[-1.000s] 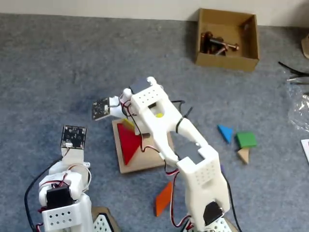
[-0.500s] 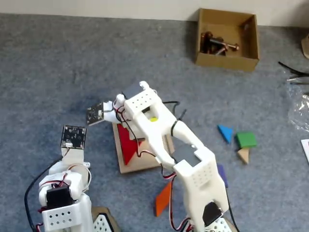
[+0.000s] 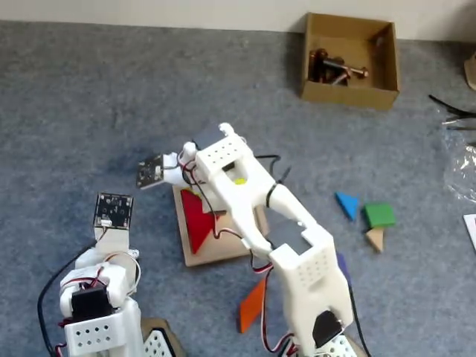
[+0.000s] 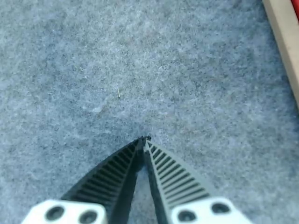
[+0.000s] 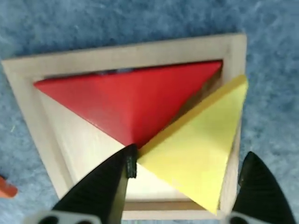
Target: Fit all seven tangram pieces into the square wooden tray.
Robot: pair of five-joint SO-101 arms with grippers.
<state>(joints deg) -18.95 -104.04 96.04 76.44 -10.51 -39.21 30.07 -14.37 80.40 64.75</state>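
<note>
Red tri (image 5: 131, 98) in tray (image 5: 126, 51), yellow tri (image 5: 196, 149) overlapping rim.

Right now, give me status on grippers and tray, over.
Left gripper shut, over carpet. Right gripper open, straddling yellow triangle. Red triangle in tray; yellow triangle overlaps the rim, not seated.

Right arm (image 3: 249, 195) and tilted yellow triangle (image 5: 196, 154) over tray (image 5: 121, 50).

The right arm (image 3: 253, 195) hides much of the tray (image 3: 204, 253) and the purple piece (image 3: 341, 262).
</note>
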